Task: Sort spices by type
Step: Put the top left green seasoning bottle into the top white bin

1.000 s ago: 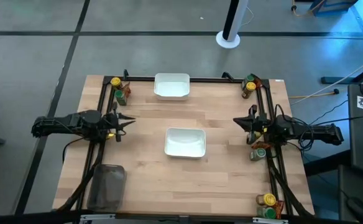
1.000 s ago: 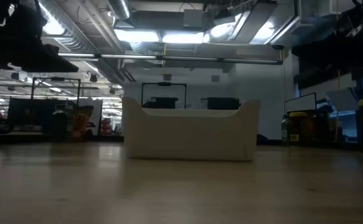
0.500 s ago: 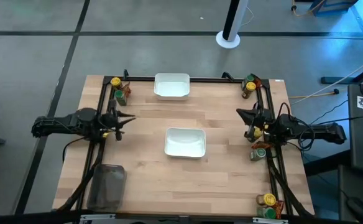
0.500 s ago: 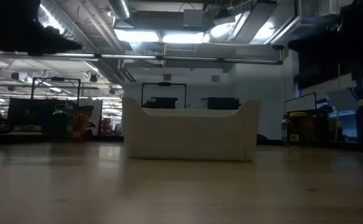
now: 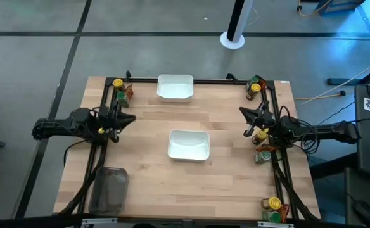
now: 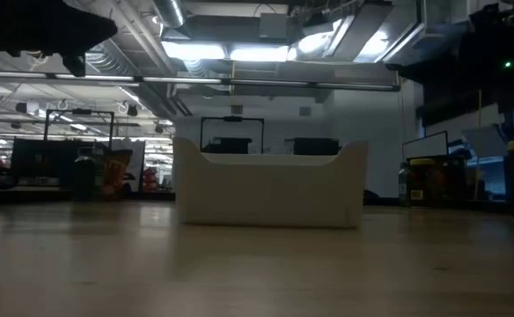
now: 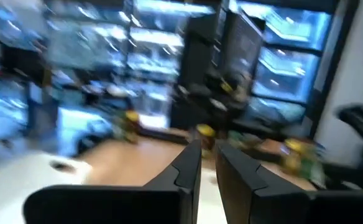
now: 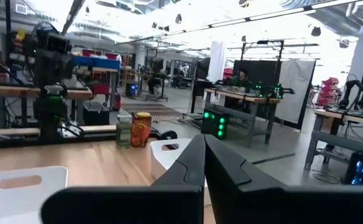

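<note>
At the desk's back-left corner and along its right side sit the spices (image 5: 120, 91), little jars and packets in clusters. Over the left edge hangs the left gripper (image 5: 128, 118), fingers nearly together and empty; over the right edge the right gripper (image 5: 243, 112) is clenched on nothing. Two white bowls (image 5: 188, 145) rest mid-desk.

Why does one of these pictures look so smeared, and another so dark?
Left wrist view: smeared by motion blur, only the left hand near the lens holding its shape. Low view: dim and backlit by bright ceiling lights, so the white rectangular bowl looks grey. High view and right wrist view: evenly lit and sharp.
</note>
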Motion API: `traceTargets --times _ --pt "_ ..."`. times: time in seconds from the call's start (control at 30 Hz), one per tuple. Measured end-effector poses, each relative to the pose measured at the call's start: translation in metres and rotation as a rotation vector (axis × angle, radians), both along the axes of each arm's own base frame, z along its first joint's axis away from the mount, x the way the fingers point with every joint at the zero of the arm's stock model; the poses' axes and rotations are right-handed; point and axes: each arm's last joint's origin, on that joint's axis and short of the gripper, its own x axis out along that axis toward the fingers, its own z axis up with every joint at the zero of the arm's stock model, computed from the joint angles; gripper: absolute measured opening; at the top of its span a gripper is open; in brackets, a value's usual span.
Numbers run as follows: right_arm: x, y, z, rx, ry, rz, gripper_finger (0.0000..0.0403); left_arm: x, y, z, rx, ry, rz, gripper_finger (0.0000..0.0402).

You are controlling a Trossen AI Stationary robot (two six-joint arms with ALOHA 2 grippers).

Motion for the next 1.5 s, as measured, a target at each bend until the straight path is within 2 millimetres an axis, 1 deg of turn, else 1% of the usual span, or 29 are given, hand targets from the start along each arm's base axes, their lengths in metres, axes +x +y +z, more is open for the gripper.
traceTargets --times 0.07,0.13,0.23,0.33,0.47,0.6,0.67,0.83,0.9,1.0,1.1,1.2,1.37,1.5 --pt "0.002 -0.002 0.0 -0.008 -0.002 0.003 0.001 0.0 0.004 0.002 -0.02 -0.017 0.138 0.004" --pt "0.004 -0.004 0.0 -0.015 0.003 0.007 0.001 0.003 0.008 0.002 -0.032 0.018 0.268 0.004" --pt "0.008 -0.009 -0.002 -0.012 0.019 -0.02 0.001 0.009 0.012 0.008 -0.036 0.089 0.389 0.004" --pt "0.01 -0.014 -0.005 -0.006 0.05 -0.056 0.001 0.018 0.017 0.023 -0.038 0.144 0.508 0.004" --pt "0.012 -0.019 -0.012 0.004 0.11 -0.091 0.001 0.026 0.024 0.053 -0.02 0.282 0.682 0.004" --pt "0.014 -0.021 -0.017 0.013 0.163 -0.096 0.001 0.035 0.032 0.077 -0.038 0.438 0.784 0.004" --pt "0.015 -0.021 -0.019 0.014 0.174 -0.095 0.001 0.038 0.037 0.085 -0.067 0.497 0.823 0.004" --pt "0.015 -0.021 -0.018 0.011 0.173 -0.096 0.001 0.042 0.05 0.093 -0.14 0.614 0.928 0.0041" --pt "0.015 -0.021 -0.017 -0.011 0.167 -0.099 0.001 0.042 0.055 0.095 -0.16 0.674 0.937 0.0047" --pt "0.015 -0.02 -0.011 -0.035 0.113 -0.096 0.001 0.041 0.064 0.099 -0.213 0.739 0.936 0.0072" --pt "0.015 -0.019 -0.004 -0.041 0.04 -0.029 0.001 0.043 0.071 0.099 -0.269 0.824 0.902 0.0111" --pt "0.015 -0.017 -0.004 -0.051 0.03 0.038 0.001 0.043 0.078 0.1 -0.364 0.884 0.892 0.0156" --pt "0.016 -0.016 -0.005 -0.021 0.034 0.064 0.001 0.047 0.095 0.09 -0.482 0.982 0.888 0.0223" --pt "0.017 -0.016 -0.008 -0.01 0.056 0.068 0.001 0.05 0.109 0.077 -0.6 1.051 0.911 0.0255"
